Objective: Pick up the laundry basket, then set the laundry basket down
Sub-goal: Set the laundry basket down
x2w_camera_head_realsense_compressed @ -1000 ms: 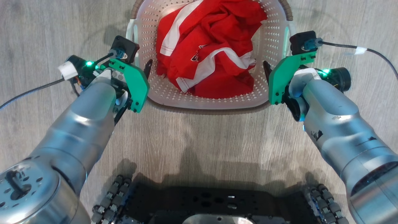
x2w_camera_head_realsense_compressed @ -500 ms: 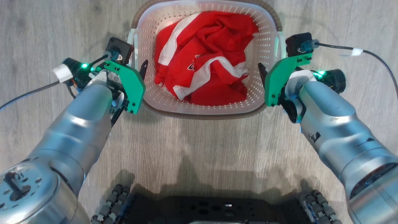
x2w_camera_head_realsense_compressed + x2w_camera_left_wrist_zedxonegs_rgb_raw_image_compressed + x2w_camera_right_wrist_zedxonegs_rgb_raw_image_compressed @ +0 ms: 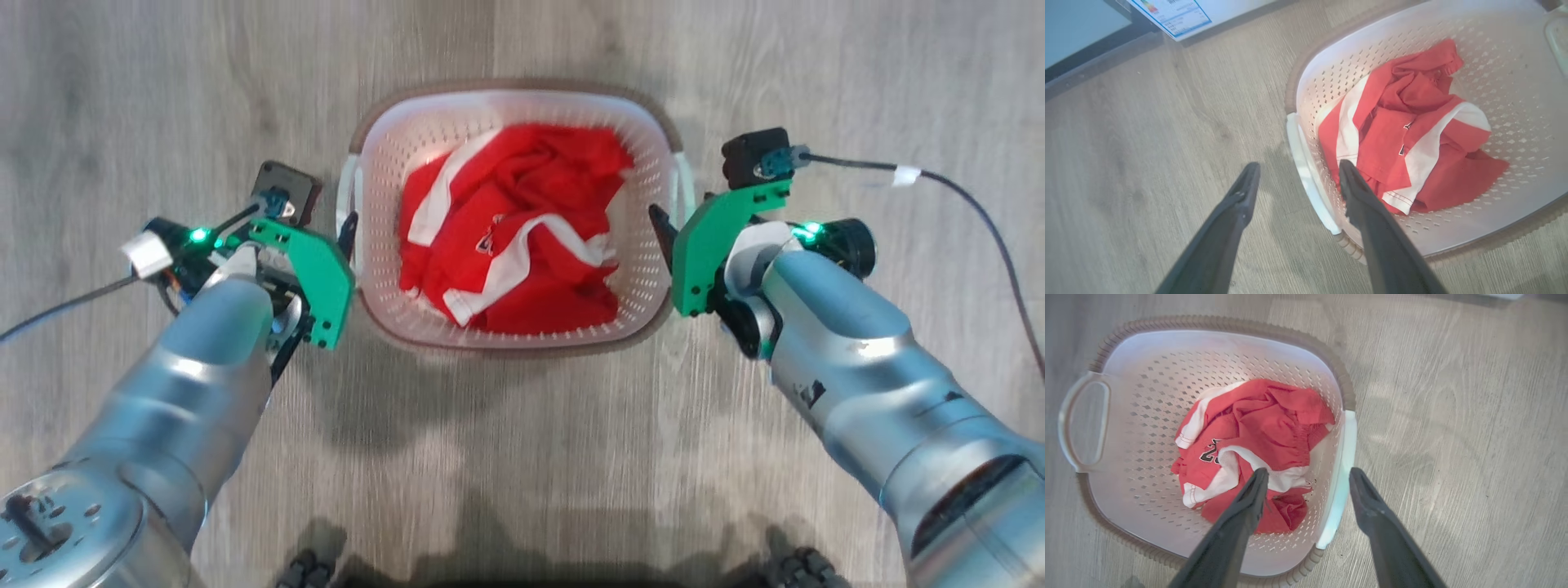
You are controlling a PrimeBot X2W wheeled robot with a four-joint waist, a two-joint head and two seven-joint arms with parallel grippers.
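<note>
The laundry basket (image 3: 384,163), white and perforated with a brown rim band, stands on the wooden floor with a red and white garment (image 3: 506,237) inside. My left gripper (image 3: 339,237) hangs open at its left handle (image 3: 349,184). In the left wrist view, the fingers of the left gripper (image 3: 1298,167) straddle that handle (image 3: 1306,192) from above without closing on it. My right gripper (image 3: 665,224) is open at the right handle (image 3: 684,184). The right wrist view shows the right gripper (image 3: 1308,473) with one finger over the garment (image 3: 1257,428) and one outside the handle (image 3: 1341,473).
A white appliance front with a label (image 3: 1167,12) stands beyond the basket in the left wrist view. Cables trail from both wrists over the floor (image 3: 939,175). The wheels of my base (image 3: 310,567) peek in at the bottom edge.
The whole head picture has shifted: the basket now looks smaller and lower, and my base has slid out at the bottom, so the camera moved. Both grippers stay open beside the handles.
</note>
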